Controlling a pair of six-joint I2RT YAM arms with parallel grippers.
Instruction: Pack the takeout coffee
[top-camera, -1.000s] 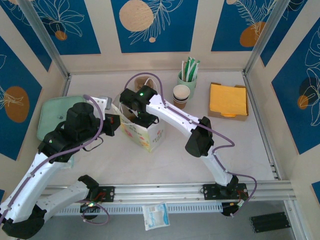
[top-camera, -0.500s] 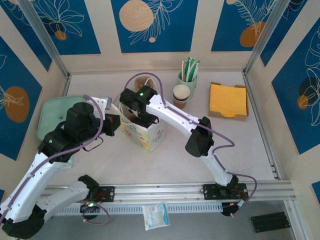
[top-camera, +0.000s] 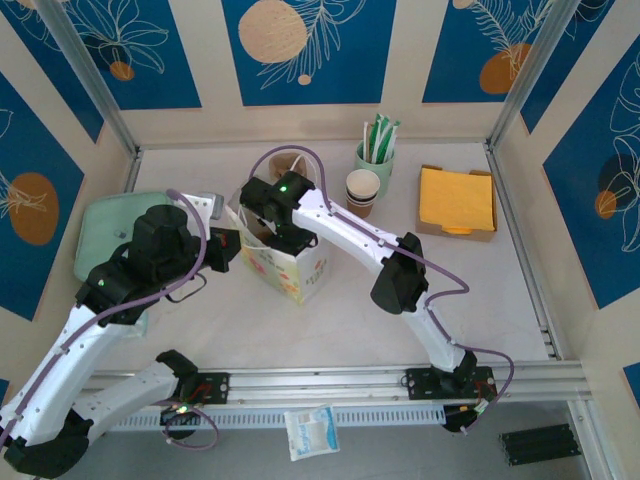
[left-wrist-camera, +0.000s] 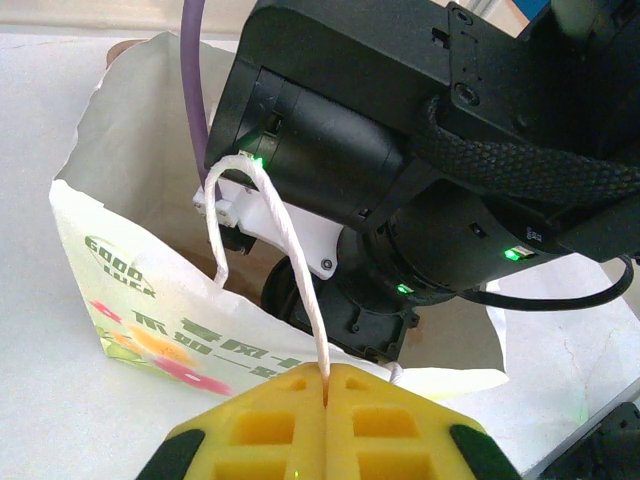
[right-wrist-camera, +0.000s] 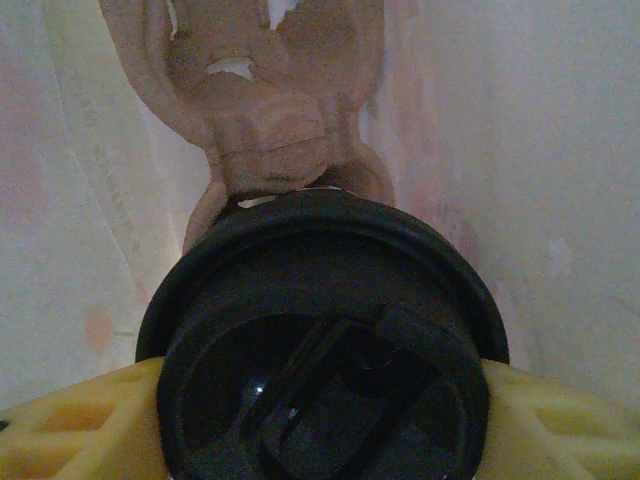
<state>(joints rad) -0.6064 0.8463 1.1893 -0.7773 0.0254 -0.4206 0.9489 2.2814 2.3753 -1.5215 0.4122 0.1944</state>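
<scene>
A white printed paper bag (top-camera: 292, 270) stands open in the middle of the table. My left gripper (left-wrist-camera: 327, 375) is shut on the bag's white string handle (left-wrist-camera: 292, 270) at the near rim and holds it up; in the top view it (top-camera: 222, 248) sits at the bag's left side. My right arm's wrist (top-camera: 280, 195) reaches down into the bag's mouth. Inside the bag, my right gripper (right-wrist-camera: 320, 400) is shut on the takeout coffee (right-wrist-camera: 325, 350), with a yellow finger on each side of its black lid. The cup's brown side is hidden under the lid. A brown moulded-pulp piece (right-wrist-camera: 270, 120) lies deeper in the bag.
Behind the bag stand a stack of lidless cups (top-camera: 363, 190) and a green cup of sticks (top-camera: 374, 150). A box of yellow napkins (top-camera: 457, 200) is at the back right, a pale green tray (top-camera: 105, 235) at the left. Walls enclose the table.
</scene>
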